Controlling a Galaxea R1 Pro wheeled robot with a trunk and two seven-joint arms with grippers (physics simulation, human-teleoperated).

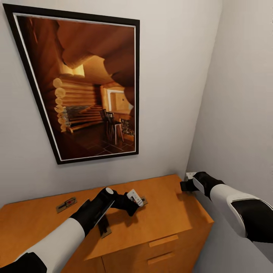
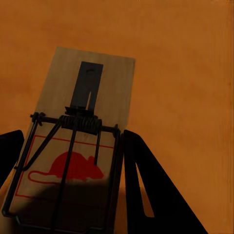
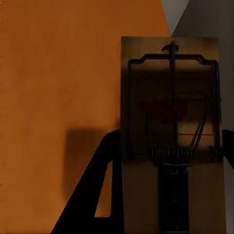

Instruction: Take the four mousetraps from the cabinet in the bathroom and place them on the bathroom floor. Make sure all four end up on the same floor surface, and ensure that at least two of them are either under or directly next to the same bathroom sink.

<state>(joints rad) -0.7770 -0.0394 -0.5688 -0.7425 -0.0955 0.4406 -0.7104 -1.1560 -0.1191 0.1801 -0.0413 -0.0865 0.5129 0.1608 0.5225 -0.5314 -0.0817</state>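
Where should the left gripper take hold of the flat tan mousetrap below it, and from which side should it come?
Grip the flat tan wooden mousetrap across its two long edges, near the end with the red mouse print, coming straight down from above. It lies flat on the orange-brown wooden cabinet top, so only the thin side edges offer a hold. The left gripper already straddles that end; whether it has closed cannot be told.

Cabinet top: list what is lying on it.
On the cabinet top: one mousetrap near the wall, another partly under the left arm, one between the left gripper fingers; one more is held up in the right gripper. The drawers' contents are hidden.
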